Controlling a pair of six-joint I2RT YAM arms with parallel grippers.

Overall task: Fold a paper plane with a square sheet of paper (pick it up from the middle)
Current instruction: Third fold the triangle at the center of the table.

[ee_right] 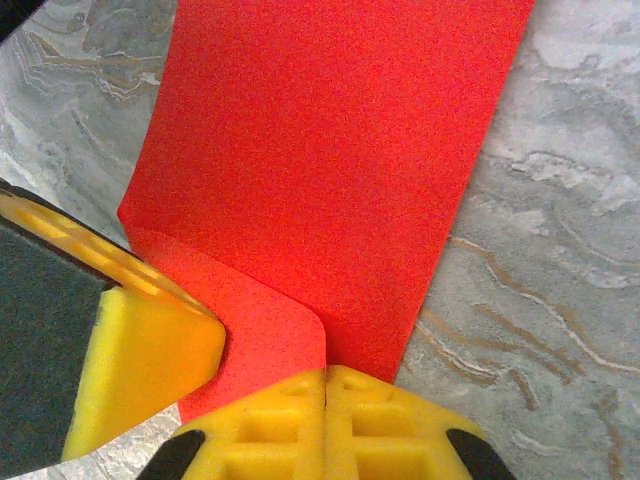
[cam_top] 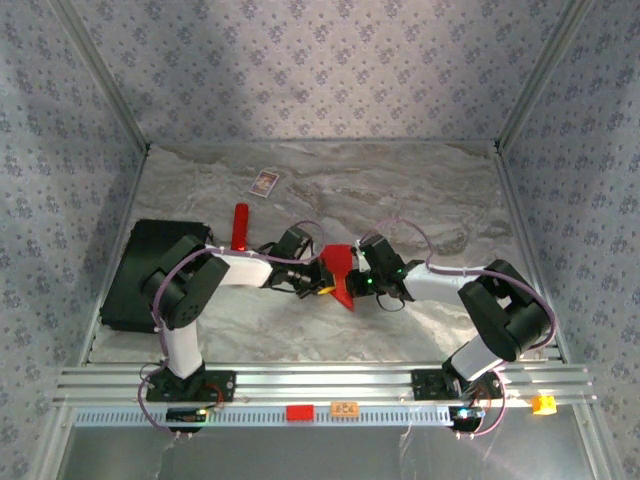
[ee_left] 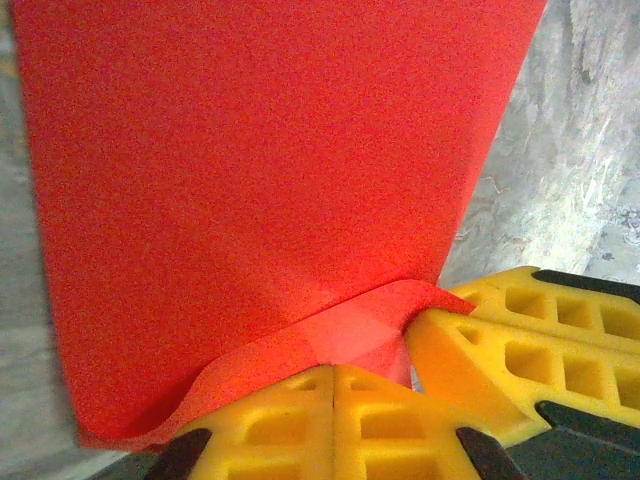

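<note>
Jaws pressed together, left gripper [ee_left: 333,378] clamps a curled edge of the square sheet of paper [ee_left: 260,170]; right gripper [ee_right: 326,378], likewise closed, pinches it just beside. The red sheet sits mid-table [cam_top: 420,190], between both arms.

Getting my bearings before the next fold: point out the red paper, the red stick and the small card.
red paper [cam_top: 338,271], top view, middle of the sheet.
red stick [cam_top: 240,226], top view, middle of its shaft.
small card [cam_top: 264,183], top view, centre of its face.
</note>
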